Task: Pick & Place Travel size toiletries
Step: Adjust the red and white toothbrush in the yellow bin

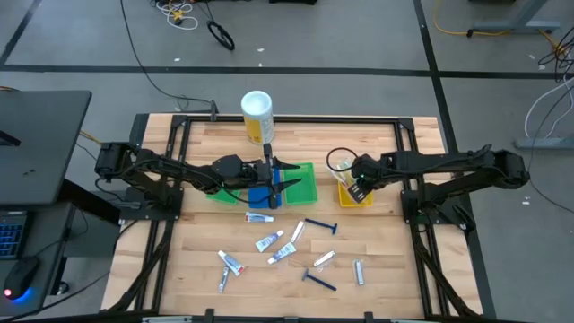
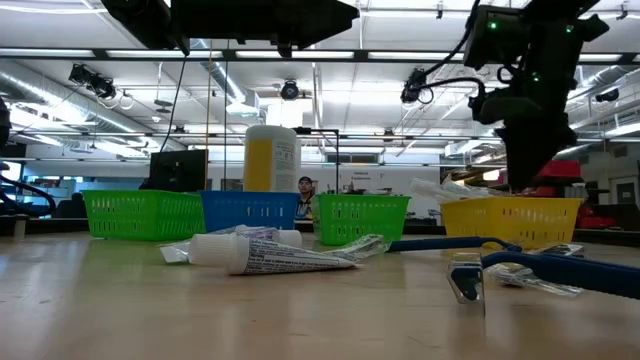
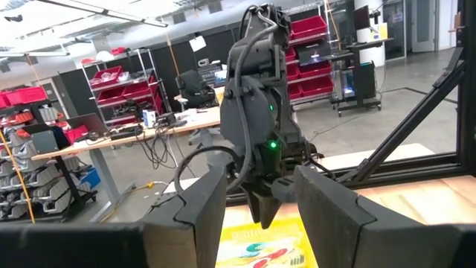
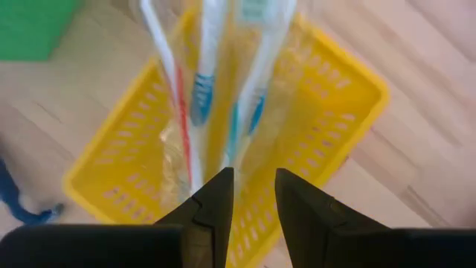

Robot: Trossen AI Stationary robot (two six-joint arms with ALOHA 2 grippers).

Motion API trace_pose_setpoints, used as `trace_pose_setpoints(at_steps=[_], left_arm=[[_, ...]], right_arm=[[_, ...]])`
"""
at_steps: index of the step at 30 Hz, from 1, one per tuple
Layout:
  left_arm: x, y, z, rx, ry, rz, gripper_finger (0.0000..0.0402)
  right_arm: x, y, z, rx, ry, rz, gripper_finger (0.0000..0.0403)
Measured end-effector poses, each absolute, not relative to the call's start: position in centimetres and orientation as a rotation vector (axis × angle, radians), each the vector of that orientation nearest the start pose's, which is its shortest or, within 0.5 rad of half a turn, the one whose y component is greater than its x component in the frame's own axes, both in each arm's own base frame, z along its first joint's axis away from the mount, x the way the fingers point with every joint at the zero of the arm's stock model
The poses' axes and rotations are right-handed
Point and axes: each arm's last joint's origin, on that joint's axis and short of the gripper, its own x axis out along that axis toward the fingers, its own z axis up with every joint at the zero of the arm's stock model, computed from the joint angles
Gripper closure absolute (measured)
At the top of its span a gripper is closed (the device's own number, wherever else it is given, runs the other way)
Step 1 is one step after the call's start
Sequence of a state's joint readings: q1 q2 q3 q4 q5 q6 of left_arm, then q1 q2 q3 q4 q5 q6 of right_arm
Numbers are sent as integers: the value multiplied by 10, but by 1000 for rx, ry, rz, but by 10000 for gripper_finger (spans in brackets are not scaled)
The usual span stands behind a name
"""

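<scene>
Right tool [image 4: 251, 195] hovers over the yellow perforated plastic tray [image 4: 338, 112], fingers slightly spread, pinching nothing; clear-wrapped pale toothbrushes [image 4: 245, 82] lie in the tray, likely just dropped. Left tool [image 1: 269, 184] waits spread above the blue tray [image 1: 260, 196]. Small tubes [image 1: 268, 241] and dark blue razors [image 1: 320, 225] lie loose on the wooden table [image 1: 386, 269].

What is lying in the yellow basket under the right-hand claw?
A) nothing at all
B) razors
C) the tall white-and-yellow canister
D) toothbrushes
D: the right wrist view looks down past the right gripper into the yellow basket and shows the wrapped toothbrushes lying in it, white handles with blue and red.
</scene>
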State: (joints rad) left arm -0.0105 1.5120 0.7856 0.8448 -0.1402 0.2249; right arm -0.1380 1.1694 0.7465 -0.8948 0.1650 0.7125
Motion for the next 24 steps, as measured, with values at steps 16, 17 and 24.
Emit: trace_pose_setpoints(at_steps=[16,17,24], left_arm=[[323,1,260,213,-102,140,232],[323,1,260,214,-102,140,232],[323,1,261,214,-103,140,232]], right_arm=[[253,-30,208,272,812,-374,340],[255,-30,204,259,833,-371,352],[269,-44,193,241,890,-403,386]])
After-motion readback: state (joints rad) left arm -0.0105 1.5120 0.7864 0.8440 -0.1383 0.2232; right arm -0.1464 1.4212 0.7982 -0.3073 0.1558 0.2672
